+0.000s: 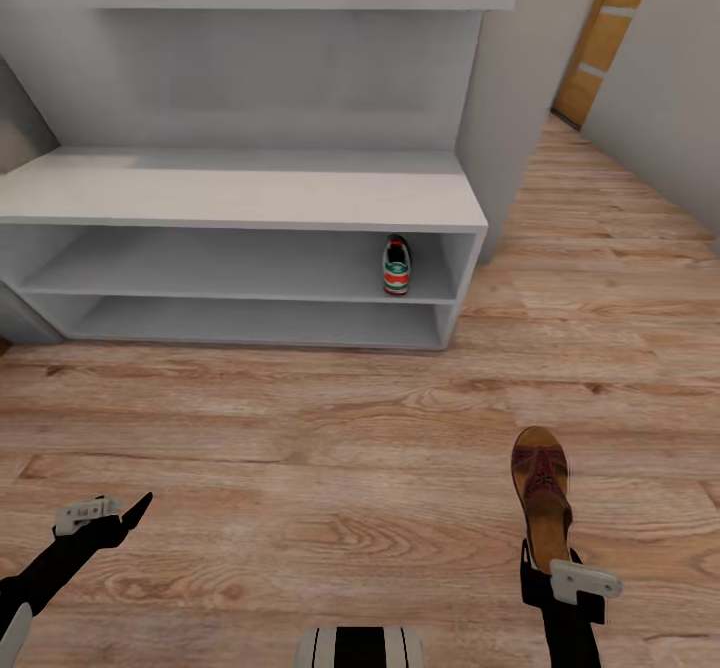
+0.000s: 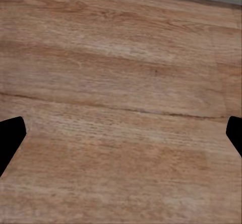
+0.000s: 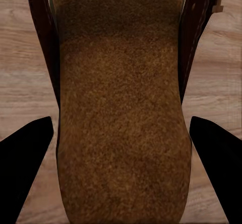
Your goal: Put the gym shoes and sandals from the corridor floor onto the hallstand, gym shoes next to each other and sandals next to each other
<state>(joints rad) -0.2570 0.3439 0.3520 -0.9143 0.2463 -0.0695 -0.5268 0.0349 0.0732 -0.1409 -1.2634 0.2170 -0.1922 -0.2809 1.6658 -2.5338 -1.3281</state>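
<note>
One sandal (image 1: 541, 493) sits between the right end effector's (image 1: 548, 560) open fingers.

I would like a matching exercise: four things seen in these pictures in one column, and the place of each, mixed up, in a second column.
1. cream-white sneaker with green stripes
2. dark brown leather sandal
3. left hand
4. orange-brown wooden door

a. over bare wood floor, nothing between its fingers
b. far end of the corridor
c. on the pale grey rack's upper open shelf
d. between the right hand's fingers

Pairs: 1-c, 2-d, 3-a, 4-b

Brown sandal (image 3: 121, 113) footbed between spread end effector (image 3: 121, 173) fingers, over plank floor (image 3: 25, 68)
</note>
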